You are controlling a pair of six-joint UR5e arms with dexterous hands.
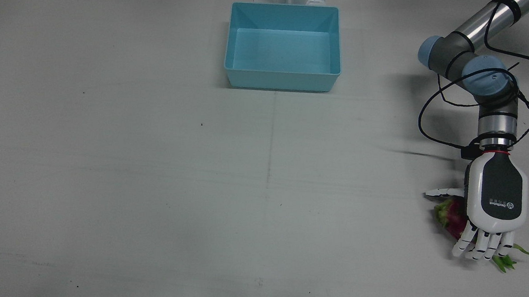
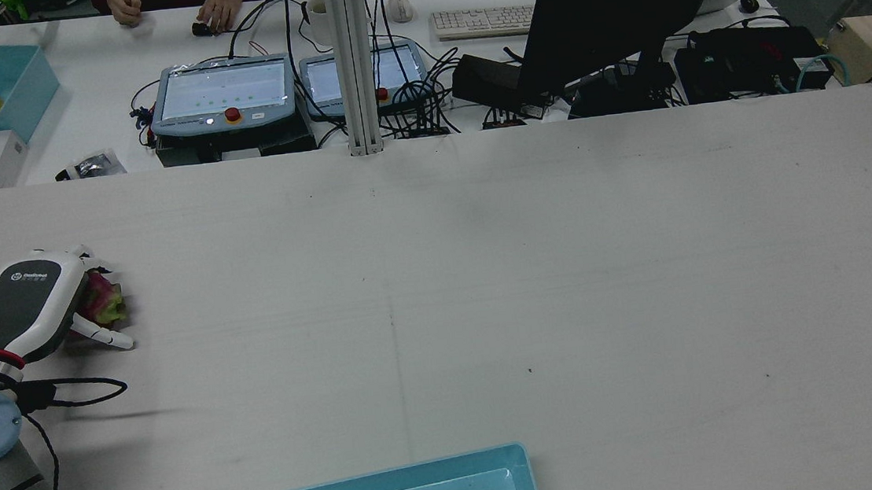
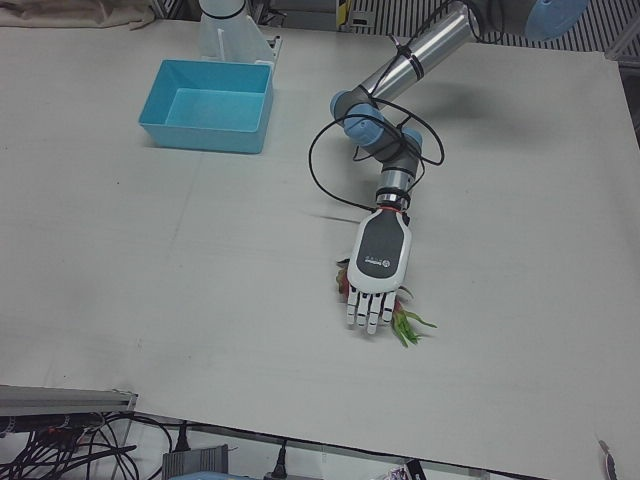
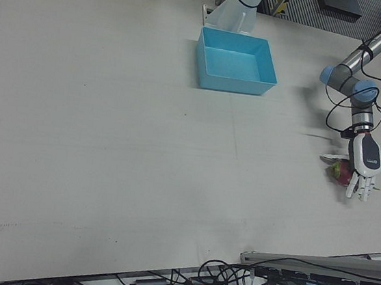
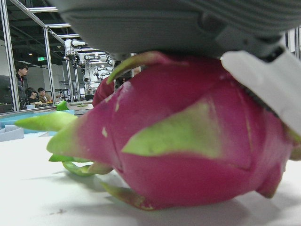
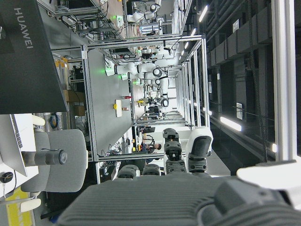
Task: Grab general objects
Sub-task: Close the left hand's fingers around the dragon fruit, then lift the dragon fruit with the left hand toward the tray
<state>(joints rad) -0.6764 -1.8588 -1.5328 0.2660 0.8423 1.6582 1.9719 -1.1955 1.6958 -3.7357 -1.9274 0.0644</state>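
A pink dragon fruit (image 1: 451, 218) with green scales lies on the white table near the robot's left side. My left hand (image 1: 496, 199) lies palm down over it, fingers stretched out past the fruit and the thumb spread to the side. The fruit's green tips (image 1: 506, 260) stick out beyond the fingertips. The rear view shows the fruit (image 2: 101, 299) tucked under the hand (image 2: 26, 300). The left hand view shows the fruit (image 5: 188, 141) resting on the table right under the palm. My right hand (image 6: 155, 202) shows its palm and fingers in its own view.
An empty light blue bin (image 1: 283, 77) stands at the robot's side of the table, mid-width; it also shows in the rear view (image 2: 401, 477). The left arm's black cable (image 1: 430, 112) loops beside the wrist. Monitors and control pendants (image 2: 221, 94) lie beyond the table.
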